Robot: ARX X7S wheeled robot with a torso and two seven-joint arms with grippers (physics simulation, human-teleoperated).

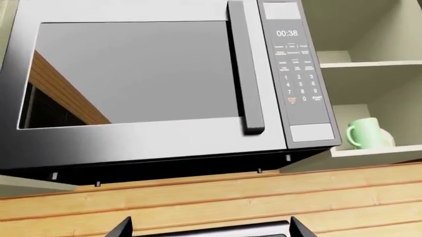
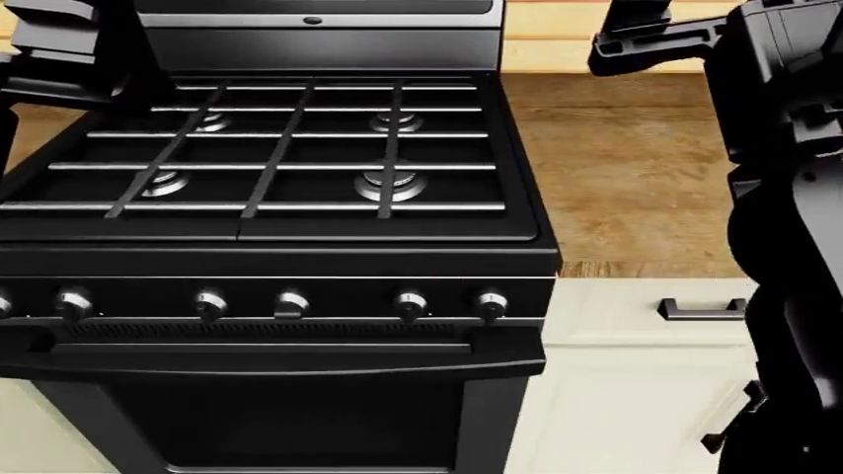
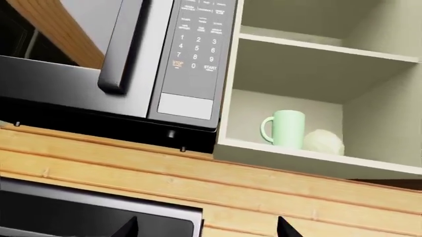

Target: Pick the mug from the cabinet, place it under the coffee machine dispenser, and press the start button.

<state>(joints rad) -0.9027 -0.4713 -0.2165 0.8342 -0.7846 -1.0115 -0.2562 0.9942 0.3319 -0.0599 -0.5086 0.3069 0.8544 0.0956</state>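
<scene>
Mug (image 3: pixel 287 128): upright on the lower cabinet shelf (image 3: pixel 297 157), handle toward 9 o'clock, ready for a side grasp.
Neighbour: pale round lump (image 3: pixel 323 142) touching it at 3 o'clock, crowding that side.
Obstacle: microwave (image 3: pixel 165 59) just beside the cabinet.
Right claw (image 3: pixel 207 228): spread, empty, well below the shelf.
Left claw (image 1: pixel 207 228): spread, empty.
Below: stove (image 2: pixel 276 158), wooden tabletop (image 2: pixel 633 178).
</scene>
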